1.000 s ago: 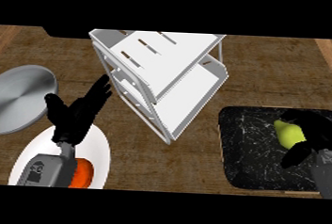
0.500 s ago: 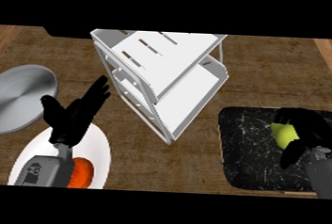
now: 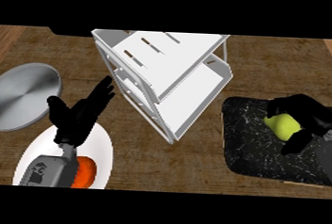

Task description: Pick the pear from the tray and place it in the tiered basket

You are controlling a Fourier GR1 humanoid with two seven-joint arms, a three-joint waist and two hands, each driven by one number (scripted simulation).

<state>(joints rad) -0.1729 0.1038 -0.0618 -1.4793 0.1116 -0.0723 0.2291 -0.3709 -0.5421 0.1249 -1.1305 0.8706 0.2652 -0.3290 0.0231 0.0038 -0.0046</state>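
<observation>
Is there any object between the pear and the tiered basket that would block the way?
Nothing visible does. The right hand curls round the pear on the tray, and only bare counter lies between the tray and the tiered basket at its left.

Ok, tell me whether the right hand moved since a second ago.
Yes. The right hand has shifted up the view, toward the far edge of the tray, and now curls round the pear.

The yellow-green pear (image 3: 282, 126) is at the far side of the black marbled tray (image 3: 250, 150) (right hand (image 3: 313, 115) curled round it), right of the empty white tiered basket (image 3: 190, 86).
</observation>
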